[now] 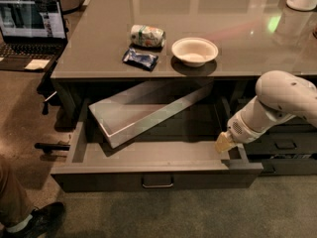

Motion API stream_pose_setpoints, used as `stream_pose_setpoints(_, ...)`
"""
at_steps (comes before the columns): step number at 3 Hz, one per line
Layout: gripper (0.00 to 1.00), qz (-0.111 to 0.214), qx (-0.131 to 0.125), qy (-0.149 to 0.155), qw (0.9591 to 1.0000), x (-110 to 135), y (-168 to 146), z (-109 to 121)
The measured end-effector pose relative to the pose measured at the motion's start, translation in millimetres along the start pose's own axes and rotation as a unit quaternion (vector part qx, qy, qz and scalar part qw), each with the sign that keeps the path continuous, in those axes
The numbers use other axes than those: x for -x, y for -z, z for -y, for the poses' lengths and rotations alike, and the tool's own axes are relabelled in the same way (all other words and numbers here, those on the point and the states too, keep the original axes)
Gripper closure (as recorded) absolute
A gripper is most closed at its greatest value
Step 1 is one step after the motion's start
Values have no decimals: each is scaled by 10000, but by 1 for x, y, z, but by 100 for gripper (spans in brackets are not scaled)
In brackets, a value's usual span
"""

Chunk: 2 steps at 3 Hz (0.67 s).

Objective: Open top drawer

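My end effector [224, 143] sits low inside the top drawer [208, 178], tucked into the corner at the right of the view where the side wall meets the front panel. It looks to be touching, or just beside, the inner face of that panel. I cannot tell whether it is spread or pressed together.

The drawer stands well out from under the bench [99, 58]. Its long axis runs across the view and its line of travel comes toward the camera. So the front panel lies on the near side of my end effector. I judge that any further opening means pressing outward along that line, from one end of the panel and not from its middle. That off-centre push could skew the drawer.

The small loop pull [157, 182] is on the outer face at the centre, well apart from me.

A long pale tray [143, 115] lies slantwise inside the drawer, clear of my end effector. A bowl [194, 51], a can [147, 35] and a dark packet [140, 58] rest on the bench above. The lower drawers [285, 145] behind my arm are shut.
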State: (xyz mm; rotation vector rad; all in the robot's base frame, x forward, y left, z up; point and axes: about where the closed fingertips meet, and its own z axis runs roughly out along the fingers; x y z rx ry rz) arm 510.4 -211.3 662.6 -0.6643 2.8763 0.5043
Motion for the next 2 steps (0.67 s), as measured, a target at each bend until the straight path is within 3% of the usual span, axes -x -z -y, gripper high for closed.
stream_pose_setpoints(2,100,577,-6,-214,9981,26,13,-5)
